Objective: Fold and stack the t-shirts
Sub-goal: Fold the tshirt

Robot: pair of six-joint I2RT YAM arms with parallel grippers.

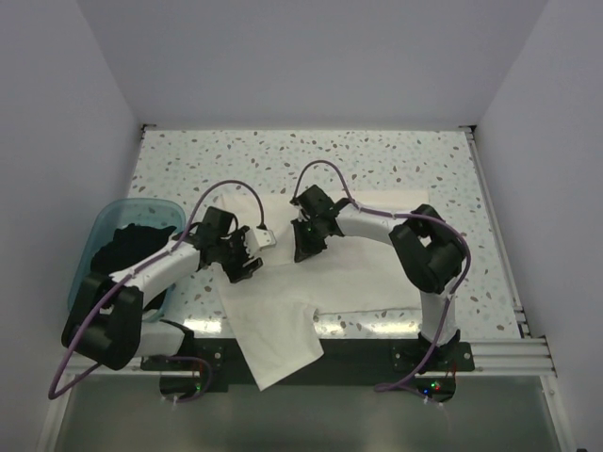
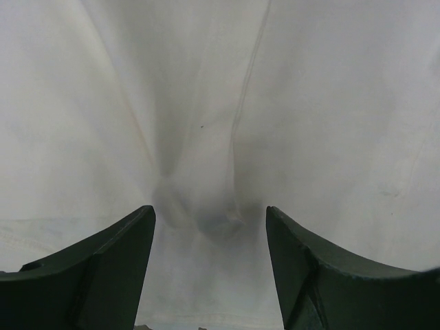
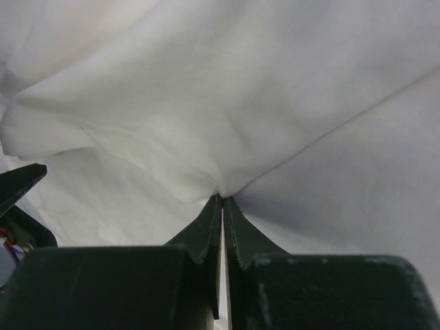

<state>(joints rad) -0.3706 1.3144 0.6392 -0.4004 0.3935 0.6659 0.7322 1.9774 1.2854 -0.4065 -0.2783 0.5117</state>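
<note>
Speckled table (image 1: pixel 396 160) bears the white t-shirt (image 1: pixel 273 320), pinched by the right gripper (image 3: pixel 221 201); left gripper (image 2: pixel 210 212) gapes above it

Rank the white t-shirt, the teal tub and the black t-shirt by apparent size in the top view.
1. white t-shirt, spread across the table.
2. teal tub.
3. black t-shirt, bunched inside the tub and partly hidden by the left arm, so its full extent is unsure.

No lettering, label or number can be read anywhere (the white t-shirt (image 1: pixel 275 330) shows only plain cloth).
</note>
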